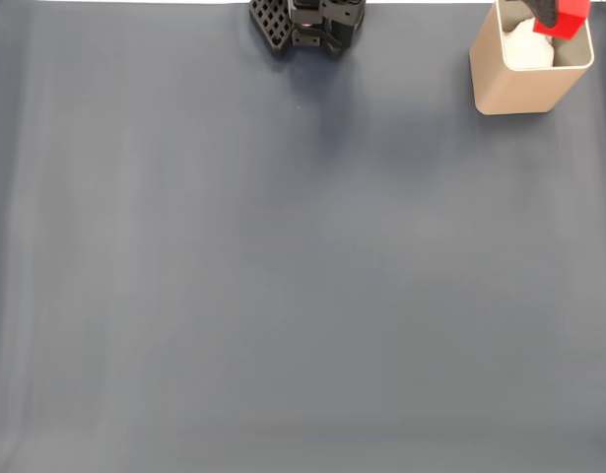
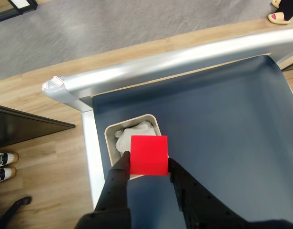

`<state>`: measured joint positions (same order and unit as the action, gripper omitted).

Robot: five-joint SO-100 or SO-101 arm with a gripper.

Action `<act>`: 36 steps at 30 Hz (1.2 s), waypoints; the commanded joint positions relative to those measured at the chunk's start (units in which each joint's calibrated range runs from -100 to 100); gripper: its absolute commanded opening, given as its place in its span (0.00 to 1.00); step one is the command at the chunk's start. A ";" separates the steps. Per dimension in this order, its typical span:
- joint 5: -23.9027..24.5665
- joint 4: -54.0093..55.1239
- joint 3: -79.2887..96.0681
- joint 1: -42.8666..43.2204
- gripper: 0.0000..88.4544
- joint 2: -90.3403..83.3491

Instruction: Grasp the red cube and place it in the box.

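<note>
1. Nearest, wrist view: gripper (image 2: pixel 148 164) — two black fingers (image 2: pixel 118 171) clamped on the red cube (image 2: pixel 148 155), one against each side face; the cube sits squarely between them, its flat red face toward the camera.
2. Just beyond the cube: the box (image 2: pixel 155 120), open top, white crumpled material (image 2: pixel 129 136) inside. The cube overlaps the box's near rim, held over the opening — not resting inside.
3. Box stands near the corner of the dark blue mat (image 2: pixel 217 119), beside the table's silver edge rail (image 2: pixel 175 59).
4. Fixed view: cube (image 1: pixel 571 20) over the box (image 1: pixel 519 87) at upper right; arm base (image 1: pixel 312 22) at top centre.
5. Farthest: wooden floor (image 2: pixel 36 95), a sandal (image 2: pixel 282 18).
</note>
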<state>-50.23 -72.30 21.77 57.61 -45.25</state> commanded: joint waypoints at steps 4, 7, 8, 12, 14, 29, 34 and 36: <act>-0.68 2.25 0.29 1.07 0.01 -0.14; -0.78 2.83 1.11 1.42 0.02 -0.14; -0.78 2.99 1.39 1.50 0.02 -0.14; -0.83 3.32 1.66 1.71 0.02 0.12; -0.83 3.32 1.75 1.78 0.02 0.21; -1.17 5.45 4.30 1.92 0.03 -0.31; -0.39 6.52 5.22 2.21 0.04 -0.40; -0.39 7.01 5.67 2.28 0.04 -0.66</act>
<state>-51.26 -66.77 27.69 59.49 -45.16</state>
